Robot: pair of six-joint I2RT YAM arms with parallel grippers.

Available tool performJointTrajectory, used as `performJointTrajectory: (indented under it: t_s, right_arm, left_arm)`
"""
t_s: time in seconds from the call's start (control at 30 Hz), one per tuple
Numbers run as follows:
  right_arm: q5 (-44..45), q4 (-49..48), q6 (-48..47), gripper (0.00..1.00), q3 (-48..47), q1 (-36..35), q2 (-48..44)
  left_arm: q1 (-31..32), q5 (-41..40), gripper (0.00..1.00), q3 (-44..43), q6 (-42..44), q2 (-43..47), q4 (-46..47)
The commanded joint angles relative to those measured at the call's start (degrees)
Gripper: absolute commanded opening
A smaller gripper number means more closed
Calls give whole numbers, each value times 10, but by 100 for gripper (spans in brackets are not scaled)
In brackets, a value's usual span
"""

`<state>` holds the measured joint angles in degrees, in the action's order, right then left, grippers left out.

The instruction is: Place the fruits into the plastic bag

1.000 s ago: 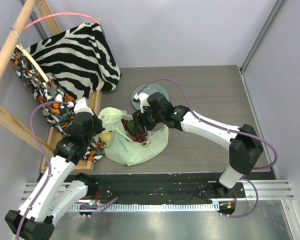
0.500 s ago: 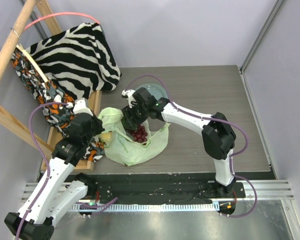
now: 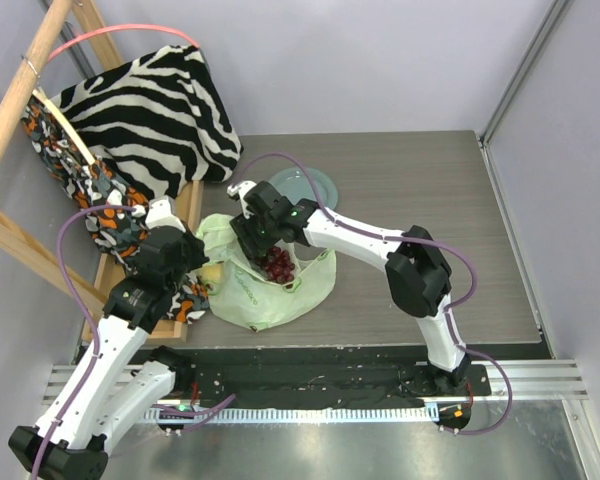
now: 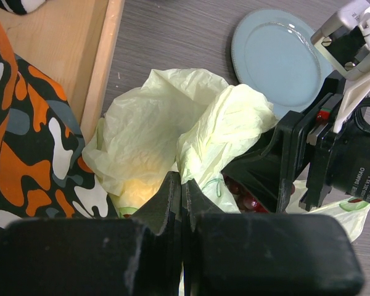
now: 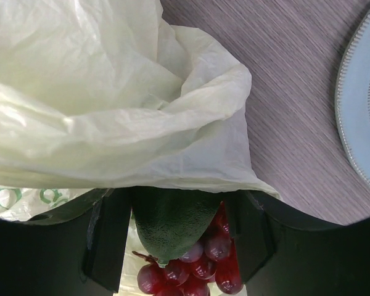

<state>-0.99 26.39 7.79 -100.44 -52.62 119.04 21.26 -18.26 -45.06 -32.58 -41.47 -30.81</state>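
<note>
Right wrist: right tool (image 5: 179,209) grips avocado (image 5: 166,231) over bagged grapes (image 5: 200,265); left tool (image 4: 182,191) pinches bag (image 4: 148,129)

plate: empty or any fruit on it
Empty. The left wrist view shows the plate with a bare face and no fruit on the part in view.

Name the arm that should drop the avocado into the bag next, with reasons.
Right. The right hand holds the avocado over the grapes inside the plastic bag. The left hand is clamped on the bag's edge, propping the mouth open.
</note>
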Motion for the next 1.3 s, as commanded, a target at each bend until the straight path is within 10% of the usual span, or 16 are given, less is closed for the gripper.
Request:
performJointTrajectory:
  t_s: [0.0,0.47,1.27]
  right_arm:
    - [33,-1,-9,33,-34,-9,-1]
    - [24,-14,-11,74,5,-15,-35]
    - [76,-16,19,77,203,-10,-289]
  left_arm:
    - [-3,-16,0,-7,-14,5,11]
    - [-3,-18,0,-2,-16,12,8]
    - [-3,-23,0,3,-18,24,7]
